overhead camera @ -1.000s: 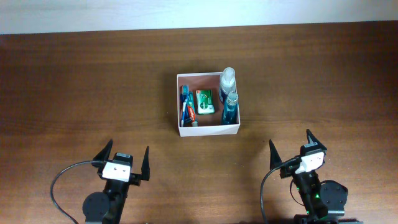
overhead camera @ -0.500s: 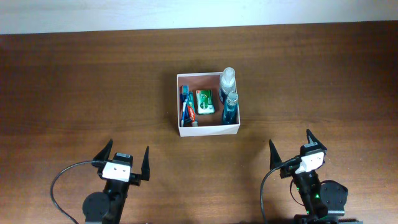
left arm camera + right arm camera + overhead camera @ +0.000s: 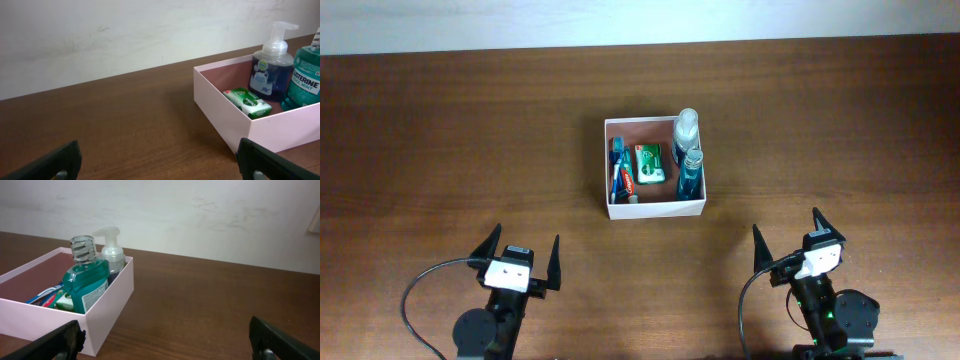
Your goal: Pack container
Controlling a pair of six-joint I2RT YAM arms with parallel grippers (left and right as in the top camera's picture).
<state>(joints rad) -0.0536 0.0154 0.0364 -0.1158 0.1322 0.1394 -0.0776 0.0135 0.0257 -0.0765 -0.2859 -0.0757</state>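
Since the container is what I am meant to fill, I check it first. It sits square near the middle of the bench, somewhat closer to the far edge than to the near edge where my arms are. Inside, a clear pump bottle stands in the far right corner of the box, with a blue-green mouthwash bottle upright just in front of it against the right wall. A green soap pack lies flat in the middle, and a toothpaste tube with a toothbrush lies along the left wall. All five rest within the walls; only the two bottles rise above the rim, and I see no lid.

Around the box the brown table shows no loose toiletries anywhere I can see, from the far edge down to the near corners. I judge the packing finished, or as good as finished; nothing in view is left for me to pick up.

My left gripper is parked by the near edge towards the left corner, fingers spread wide and holding nothing. My right gripper is by the near edge towards the right corner, likewise wide and empty. Both are well apart from the box.
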